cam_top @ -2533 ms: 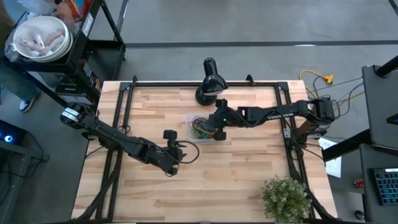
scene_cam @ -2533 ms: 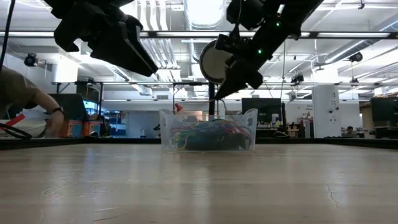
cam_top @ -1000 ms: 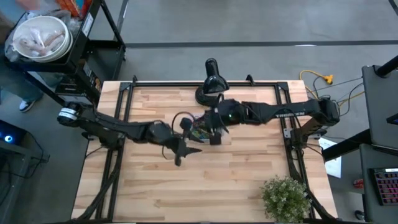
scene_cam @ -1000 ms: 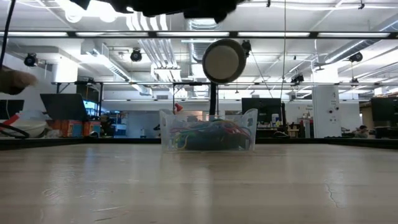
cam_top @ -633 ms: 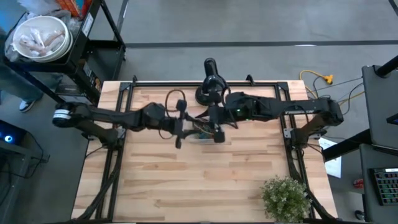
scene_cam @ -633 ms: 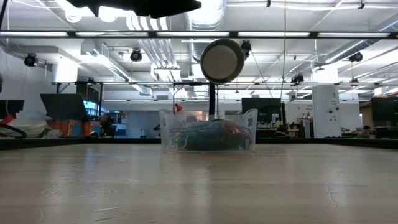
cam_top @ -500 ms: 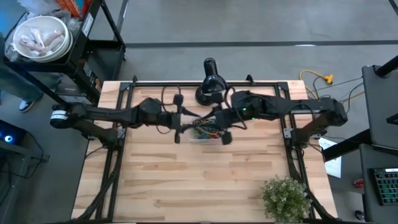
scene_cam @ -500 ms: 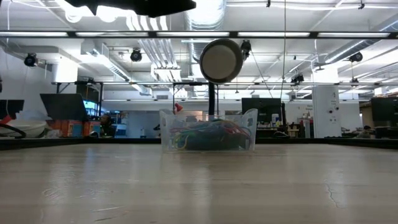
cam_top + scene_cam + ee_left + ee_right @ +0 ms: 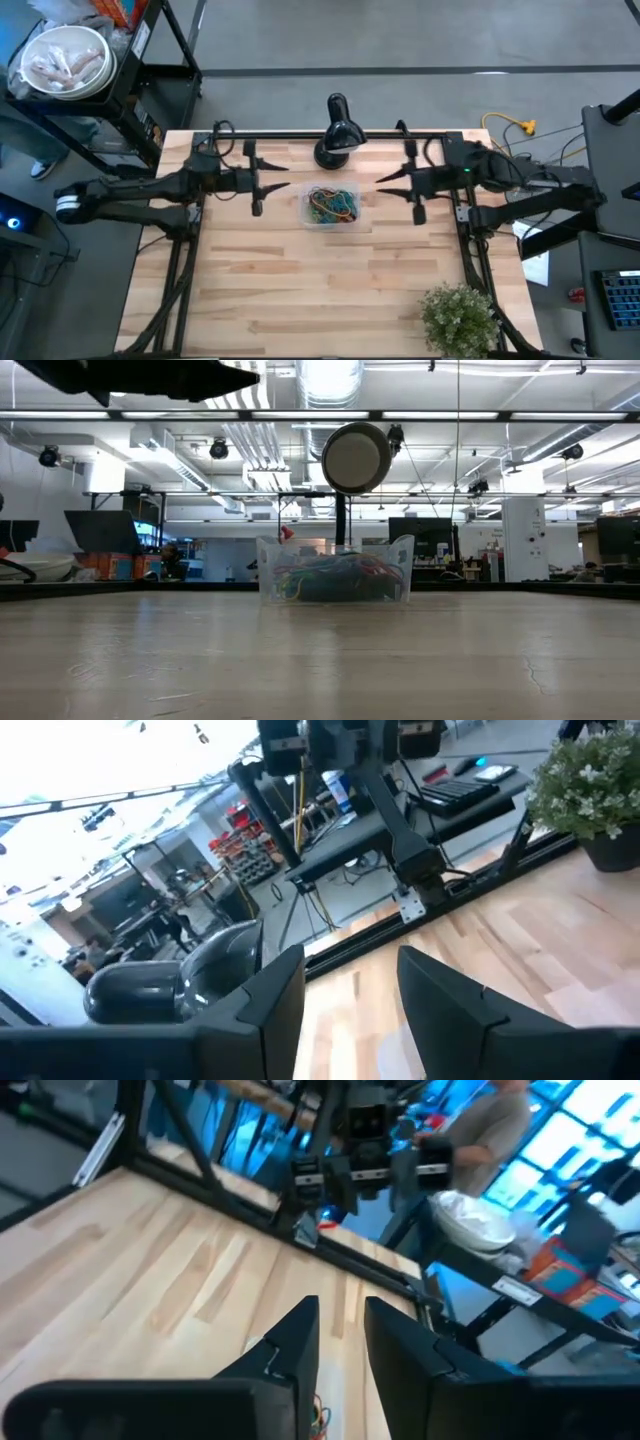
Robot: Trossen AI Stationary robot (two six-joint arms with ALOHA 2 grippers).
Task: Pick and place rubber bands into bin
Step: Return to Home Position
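Left gripper (image 9: 280,178), two dark fingers parted, empty, right gripper (image 9: 388,180) narrowly parted, empty, flanking one clear rounded-corner plastic bin (image 9: 306,211) mid-way on the pale plank table (image 9: 300,290), thin multicoloured rubber bands (image 9: 335,203) tangled inside, uncountable.

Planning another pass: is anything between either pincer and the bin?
Nothing visible does. The left pincer and right pincer sit on opposite sides of the bin, with only bare table between.

We have pulled the left gripper (image 9: 280,180) and right gripper (image 9: 386,181) off the bin (image 9: 306,207), out to its left and right in the high view.
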